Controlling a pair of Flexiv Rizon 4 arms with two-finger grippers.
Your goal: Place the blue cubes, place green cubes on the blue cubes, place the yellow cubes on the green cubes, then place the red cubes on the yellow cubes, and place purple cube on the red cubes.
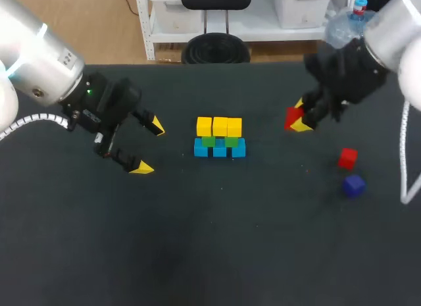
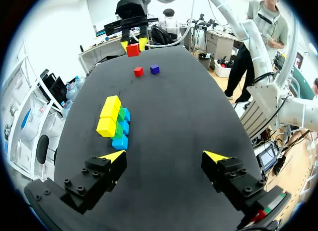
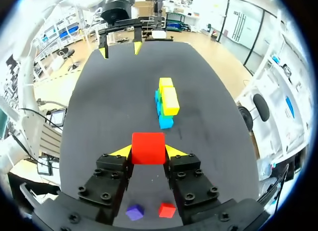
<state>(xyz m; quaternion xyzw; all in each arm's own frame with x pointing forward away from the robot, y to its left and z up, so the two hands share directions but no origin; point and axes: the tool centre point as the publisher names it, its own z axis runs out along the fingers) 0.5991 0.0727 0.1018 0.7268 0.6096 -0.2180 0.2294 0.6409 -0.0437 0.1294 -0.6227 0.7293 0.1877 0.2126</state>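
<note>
A stack stands mid-table: blue cubes (image 1: 220, 149) at the base, green cubes (image 1: 220, 141) on them, yellow cubes (image 1: 219, 127) on top. My right gripper (image 1: 300, 118) hovers to the stack's right, shut on a red cube (image 1: 293, 118); the right wrist view shows that red cube (image 3: 148, 148) pinched between both fingers, with the stack (image 3: 166, 108) ahead. A second red cube (image 1: 347, 158) and a purple cube (image 1: 353, 185) lie on the table at the right. My left gripper (image 1: 148, 147) hangs open and empty, left of the stack (image 2: 115, 121).
The black table (image 1: 210, 247) has wide bare room in front of the stack and at the left. In the left wrist view the loose red cube (image 2: 138, 71) and purple cube (image 2: 154, 69) lie beyond the stack, near my right gripper (image 2: 132, 44).
</note>
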